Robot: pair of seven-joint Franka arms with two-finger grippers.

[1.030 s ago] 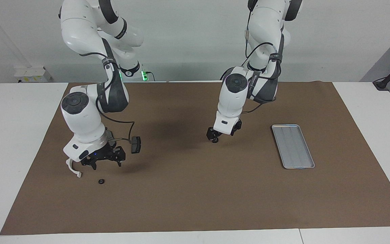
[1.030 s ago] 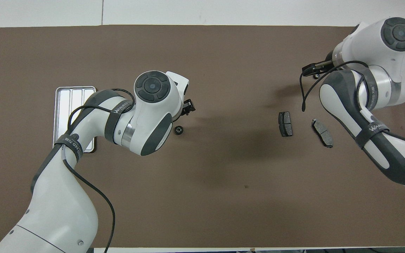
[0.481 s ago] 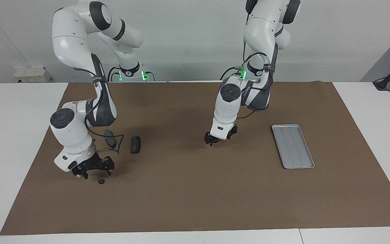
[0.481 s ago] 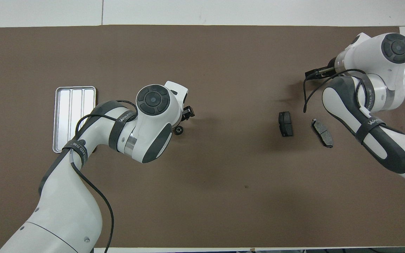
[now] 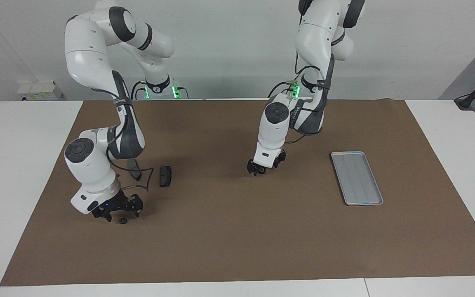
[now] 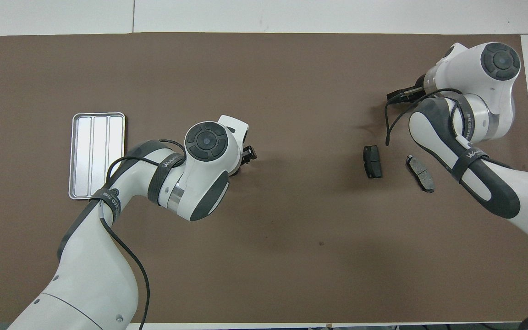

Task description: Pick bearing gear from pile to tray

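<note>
One small black ring, the bearing gear (image 5: 123, 220), lies on the brown mat toward the right arm's end, farther from the robots than the two dark grey pads (image 5: 165, 176) (image 6: 372, 161). My right gripper (image 5: 117, 211) (image 6: 399, 95) hangs open just above the mat, right beside that ring and not touching it. My left gripper (image 5: 258, 169) is open and low over the middle of the mat. A ring that lay there is now covered by its hand in the overhead view. The silver tray (image 5: 357, 177) (image 6: 96, 156) lies bare toward the left arm's end.
The second pad (image 6: 420, 173) lies beside the first, partly under the right arm's cable in the facing view. The brown mat (image 5: 237, 239) covers most of the white table.
The right gripper sank close to the mat and shifted next to its ring. The left gripper also came lower and moved over the middle ring, hiding it from above.
</note>
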